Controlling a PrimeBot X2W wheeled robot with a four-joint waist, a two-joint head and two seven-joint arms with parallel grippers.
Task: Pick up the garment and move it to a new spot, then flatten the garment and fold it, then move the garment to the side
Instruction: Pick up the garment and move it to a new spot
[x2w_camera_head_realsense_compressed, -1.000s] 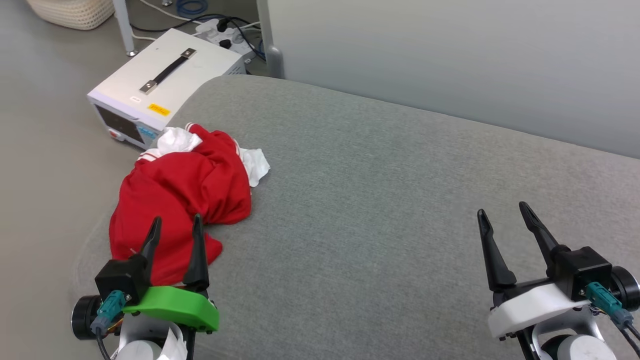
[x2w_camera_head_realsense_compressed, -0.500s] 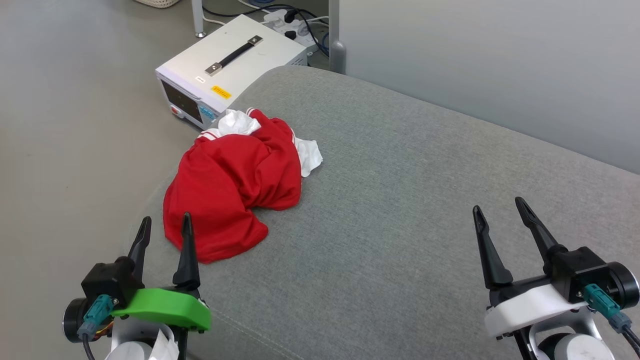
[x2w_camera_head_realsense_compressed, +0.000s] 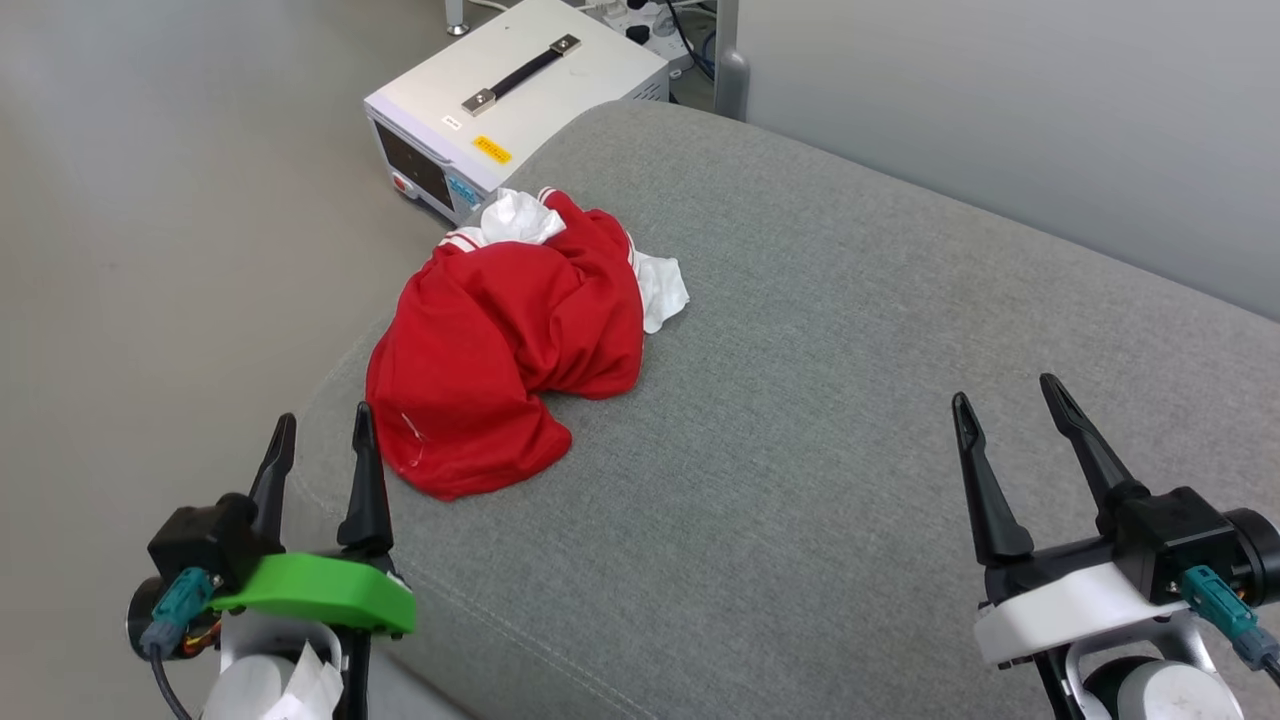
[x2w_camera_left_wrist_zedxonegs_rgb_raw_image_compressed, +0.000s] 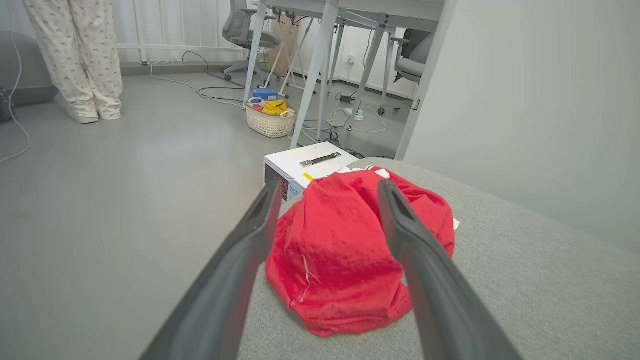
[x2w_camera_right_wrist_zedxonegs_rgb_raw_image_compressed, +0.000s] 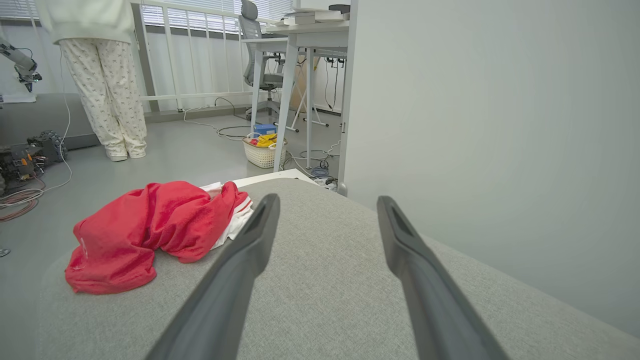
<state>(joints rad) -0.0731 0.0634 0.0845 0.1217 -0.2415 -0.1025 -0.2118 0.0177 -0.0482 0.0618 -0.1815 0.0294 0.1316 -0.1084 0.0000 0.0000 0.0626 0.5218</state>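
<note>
1. Garment (x2w_camera_head_realsense_compressed: 510, 340): a crumpled red heap with white sleeve cloth and striped trim showing at its far end. It lies on the left end of the grey upholstered seat (x2w_camera_head_realsense_compressed: 800, 450), near the rounded corner, and nothing holds it.
2. Floor (x2w_camera_head_realsense_compressed: 150, 250): bare and grey, leftmost in the head view, beyond the seat's edge.
3. Left pincer (x2w_camera_head_realsense_compressed: 323, 415): green-collared, with its fingers spread apart and empty. It hovers at the seat's near left corner, just beside the garment's near red hem, and no contact is apparent.
4. White instrument case (x2w_camera_head_realsense_compressed: 600, 80): stands on the floor behind the seat, just beyond the garment's white end.
5. Governing relation: the garment's long axis runs from the near red hem, away from the robot and slightly rightward, to the white sleeves. In the left wrist view the garment (x2w_camera_left_wrist_zedxonegs_rgb_raw_image_compressed: 345, 250) sits straight ahead, framed between that pincer's two fingers. A forward and downward reach would therefore likely meet the hem first.
6. Right pincer (x2w_camera_head_realsense_compressed: 1005, 390): white-collared, with its fingers likewise spread and empty. It is over bare upholstery, well apart from the garment (x2w_camera_right_wrist_zedxonegs_rgb_raw_image_compressed: 150, 225), which lies to its left in the right wrist view. The left arm is judged much the nearer.
7. Pale partition (x2w_camera_head_realsense_compressed: 1050, 120): closes the scene behind the seat at the right.
</note>
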